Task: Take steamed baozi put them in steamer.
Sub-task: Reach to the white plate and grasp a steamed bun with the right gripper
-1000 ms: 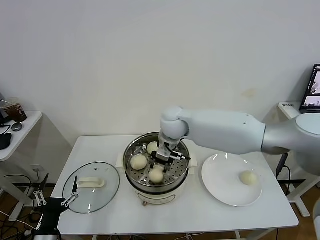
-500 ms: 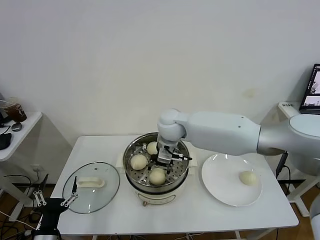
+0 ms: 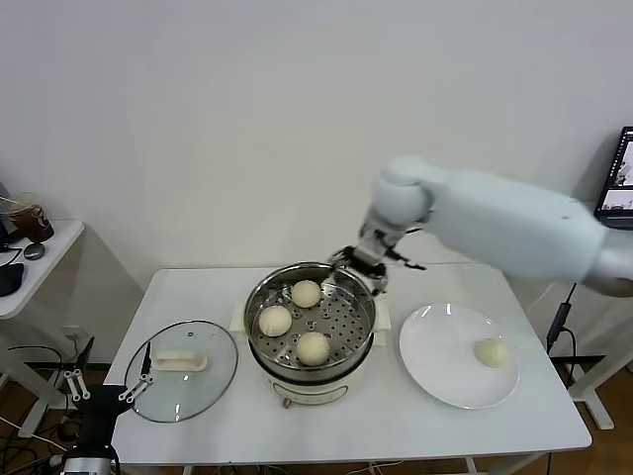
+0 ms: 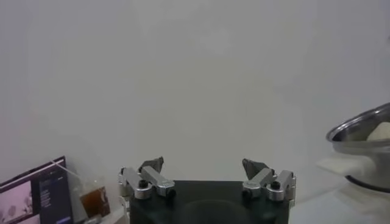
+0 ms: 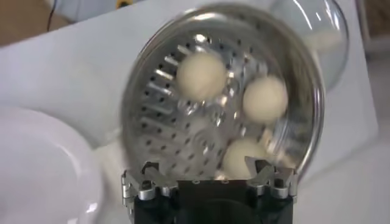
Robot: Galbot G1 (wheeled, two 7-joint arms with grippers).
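Observation:
The steel steamer (image 3: 259, 297) stands at the table's middle with three cream baozi on its perforated tray: one at the back (image 3: 306, 293), one at the left (image 3: 274, 320), one at the front (image 3: 313, 347). They also show in the right wrist view (image 5: 201, 75) (image 5: 265, 99) (image 5: 244, 156). A fourth baozi (image 3: 491, 352) lies on the white plate (image 3: 435, 346) at the right. My right gripper (image 3: 363, 262) (image 5: 207, 167) is open and empty, raised above the steamer's back right rim. My left gripper (image 3: 109, 393) (image 4: 203, 165) is open and empty, parked raised off the table's front left.
The glass lid (image 3: 181, 370) with its white handle lies on the table left of the steamer. A side table (image 3: 30, 259) with a cup stands at the far left. A laptop (image 3: 618, 178) stands at the far right.
My right gripper has let go of a baozi on the tray's front, then risen out of the steamer and moved back and to the right.

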